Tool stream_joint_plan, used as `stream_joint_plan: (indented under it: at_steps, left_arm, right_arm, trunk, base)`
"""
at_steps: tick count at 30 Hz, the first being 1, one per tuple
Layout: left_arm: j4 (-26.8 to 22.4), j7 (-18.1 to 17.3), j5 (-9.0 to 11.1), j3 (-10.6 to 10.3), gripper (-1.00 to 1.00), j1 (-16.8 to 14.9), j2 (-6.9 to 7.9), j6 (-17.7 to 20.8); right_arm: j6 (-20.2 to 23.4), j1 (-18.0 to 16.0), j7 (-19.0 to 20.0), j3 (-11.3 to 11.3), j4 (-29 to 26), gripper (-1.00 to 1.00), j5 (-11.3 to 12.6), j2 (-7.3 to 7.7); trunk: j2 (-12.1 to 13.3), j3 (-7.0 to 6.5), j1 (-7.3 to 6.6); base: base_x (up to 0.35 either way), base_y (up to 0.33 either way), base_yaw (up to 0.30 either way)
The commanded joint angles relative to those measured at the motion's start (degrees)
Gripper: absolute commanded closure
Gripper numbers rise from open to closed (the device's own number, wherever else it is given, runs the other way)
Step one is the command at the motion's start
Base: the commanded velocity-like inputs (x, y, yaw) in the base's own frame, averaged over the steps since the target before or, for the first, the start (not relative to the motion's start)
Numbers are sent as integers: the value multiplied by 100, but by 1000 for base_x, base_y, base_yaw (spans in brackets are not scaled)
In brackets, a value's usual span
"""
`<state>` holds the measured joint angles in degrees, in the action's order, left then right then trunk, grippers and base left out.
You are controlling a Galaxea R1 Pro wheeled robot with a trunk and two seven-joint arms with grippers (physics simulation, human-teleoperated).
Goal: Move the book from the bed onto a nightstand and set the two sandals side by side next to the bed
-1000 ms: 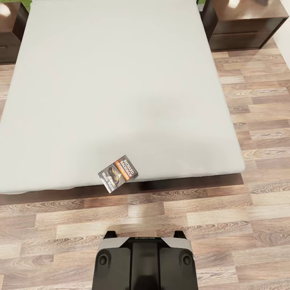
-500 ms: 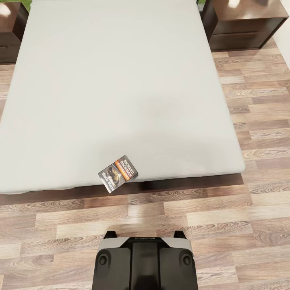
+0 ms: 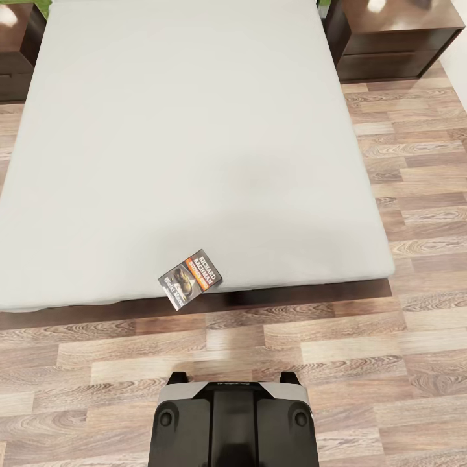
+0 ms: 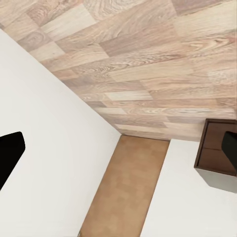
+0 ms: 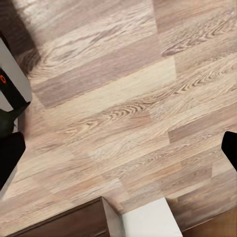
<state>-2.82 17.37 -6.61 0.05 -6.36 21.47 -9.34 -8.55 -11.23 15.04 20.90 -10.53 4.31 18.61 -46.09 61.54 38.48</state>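
Grey mattress of bed (image 3: 181, 130) carries book (image 3: 191, 279) at foot edge, corner overhanging. Nightstand (image 3: 395, 39) bare, well apart. No step done yet. Sandals unplaced. End effector state, both arms: open and empty.

Both nightstands (image 3: 395, 39) cut by frame.

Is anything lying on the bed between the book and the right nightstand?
Nothing visible. The book overhangs the bed's near edge, and bare mattress runs from it to the right nightstand. The floor alongside is bare wood as well.
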Motion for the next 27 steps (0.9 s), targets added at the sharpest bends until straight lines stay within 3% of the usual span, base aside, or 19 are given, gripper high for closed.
stream_joint_plan:
  at_steps: [1,3,6,11,18,27]
  left_arm:
    - [6,30,-59,4,-100,16,-1,-17]
    - [4,30,-59,4,-100,46,-1,-26]
    - [3,30,-59,4,-100,57,-2,-29]
    - [2,30,-59,4,-100,85,-1,-37]
    - [1,29,-59,4,-100,96,3,-39]
    - [1,28,-53,4,-100,99,5,-36]
  right_arm:
    - [-14,-46,170,13,9,-100,57,30]
    - [-11,-125,484,19,8,-100,76,108]
    - [-10,-155,652,31,8,-100,84,148]
    - [-11,-227,1206,211,7,-100,99,250]
    - [-15,-262,1537,481,1,-100,97,320]
    - [-15,-362,1983,606,-3,-100,104,488]
  trunk:
    - [-3,2,1]
    - [-3,2,1]
    - [-3,2,1]
    - [-3,2,1]
    - [-3,2,1]
    - [-3,2,1]
  base:
    - [-21,0,0]
    - [-22,0,0]
    - [-22,0,0]
    - [-19,0,0]
    - [-20,0,0]
    - [-18,0,0]
